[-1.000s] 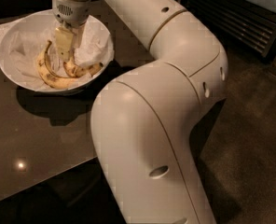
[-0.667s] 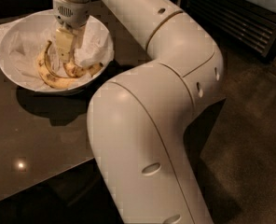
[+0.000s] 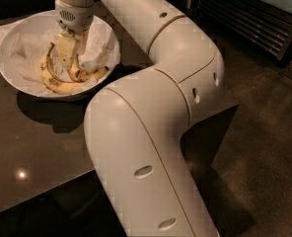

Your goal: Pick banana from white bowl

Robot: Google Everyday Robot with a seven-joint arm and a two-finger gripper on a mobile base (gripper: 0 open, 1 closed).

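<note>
Grasp step in hand: gripper (image 3: 67, 53) sits low inside wide white paper-lined bowl (image 3: 3, 58) near far left corner of dark bench (image 3: 37, 147), over hooked brown-speckled yellow banana (image 3: 89, 75) lying in bowl; jaws' state cannot tell; next move likely needs sure hold, then straight lift.

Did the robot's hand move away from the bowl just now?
No. The hand stays low over the middle of the white bowl, in the same place relative to its rim as before.
</note>
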